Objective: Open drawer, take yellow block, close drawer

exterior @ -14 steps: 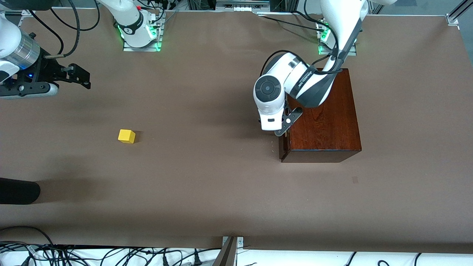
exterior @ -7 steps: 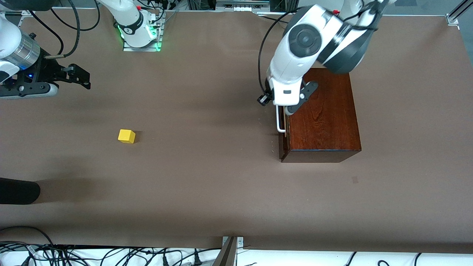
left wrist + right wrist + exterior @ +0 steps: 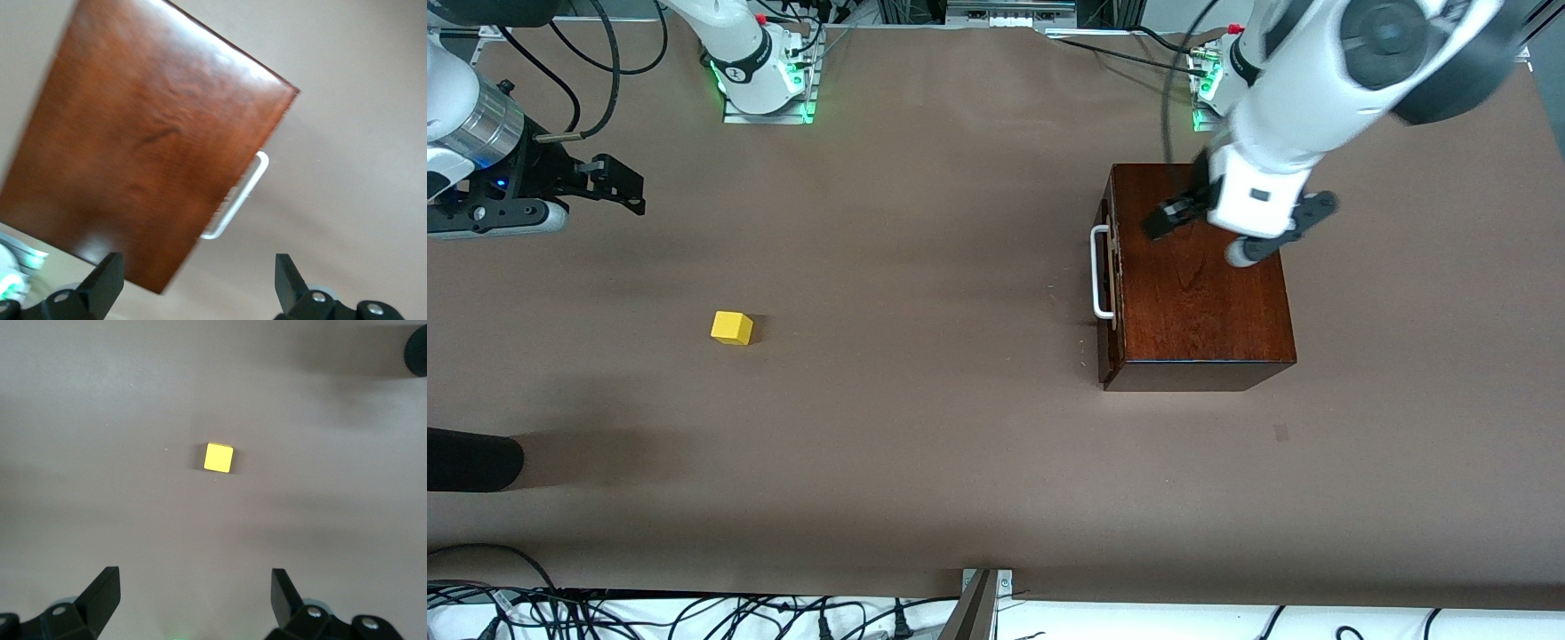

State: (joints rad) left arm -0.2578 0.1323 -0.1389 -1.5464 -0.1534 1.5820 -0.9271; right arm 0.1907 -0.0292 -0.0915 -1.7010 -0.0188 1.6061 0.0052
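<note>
Dark red-brown and glossy, the wooden box [image 3: 1199, 276] sits toward the left arm's end of the tabletop [image 3: 925, 462], and its drawer [image 3: 1107, 284] looks fully shut: the dark front lies flush with the box and the white loop handle [image 3: 1099, 271] stands just off it, its long axis running along the drawer front. The yellow block [image 3: 732, 327] is not in the drawer; it rests on the bare tabletop, well apart from the box, toward the right arm's end.

The left gripper [image 3: 1240, 229] hangs in the air over the top of the box, near the edge closest to the arm bases, with its fingers [image 3: 107, 287] spread wide and holding nothing. In the left wrist view the box top fills the space ahead of the fingers, and the handle shows off its edge, clear of both fingertips.

The right gripper [image 3: 609, 184] waits over the tabletop at its own end, fingers [image 3: 100, 593] wide and empty. In the right wrist view the block lies straight ahead of the open fingers, roughly centred between them, with bare tabletop all round it.

Judged from this layout, block out and drawer closed, the task appears essentially complete. If any further move concerns the block, the right arm is much the nearer; the left is nearer the handle.
</note>
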